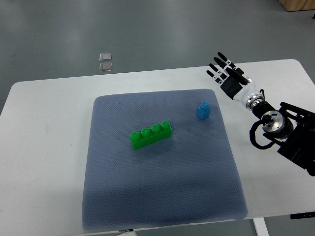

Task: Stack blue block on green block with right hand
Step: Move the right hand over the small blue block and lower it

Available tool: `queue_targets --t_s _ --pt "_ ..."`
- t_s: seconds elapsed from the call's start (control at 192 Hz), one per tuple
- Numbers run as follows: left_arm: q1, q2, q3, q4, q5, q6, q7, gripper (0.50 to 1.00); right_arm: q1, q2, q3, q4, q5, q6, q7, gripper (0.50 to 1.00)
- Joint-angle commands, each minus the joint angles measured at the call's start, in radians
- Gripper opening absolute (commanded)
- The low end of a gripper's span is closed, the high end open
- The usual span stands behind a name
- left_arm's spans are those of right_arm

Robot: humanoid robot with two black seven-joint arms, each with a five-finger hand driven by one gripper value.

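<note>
A small blue block (pixel 203 110) stands on the grey-blue mat (pixel 162 196) toward its back right. A long green block (pixel 150 134) with a row of studs lies near the mat's middle, to the left of the blue block and nearer to me. My right hand (pixel 224 71) comes in from the right edge and hovers beyond the mat's back right corner, up and right of the blue block. Its fingers are spread and it holds nothing. My left arm does not show.
The mat lies on a white table (pixel 44 147). Two small clear squares (pixel 105 61) lie on the floor beyond the table's back edge. The right arm's black forearm and cables (pixel 285 130) hang over the table's right side.
</note>
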Motion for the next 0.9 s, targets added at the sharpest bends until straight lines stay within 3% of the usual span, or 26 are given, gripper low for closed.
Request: queue_targets --t_s 0.0,0.483,0.722,0.764,0.894 --pt "0.000 0.000 -0.003 -0.001 0.000 -0.002 0.000 1.000 -0.001 -0.001 0.000 0.000 0.000 -0.001 0.000 0.919" --pt "0.000 0.000 0.004 0.000 0.000 -0.005 0.000 1.000 0.010 -0.003 -0.002 0.000 -0.060 0.003 -0.005 0.919" --pt "0.000 0.000 0.004 0.000 0.000 -0.005 0.000 1.000 0.074 -0.004 -0.020 0.000 -0.278 0.029 -0.012 0.917" --pt "0.000 0.000 0.004 0.000 0.000 -0.005 0.000 1.000 0.123 -0.021 -0.022 0.005 -0.405 0.038 -0.017 0.915" --pt "0.000 0.000 0.004 0.000 0.000 -0.005 0.000 1.000 0.231 -0.078 -0.051 0.014 -0.586 0.065 -0.067 0.917"
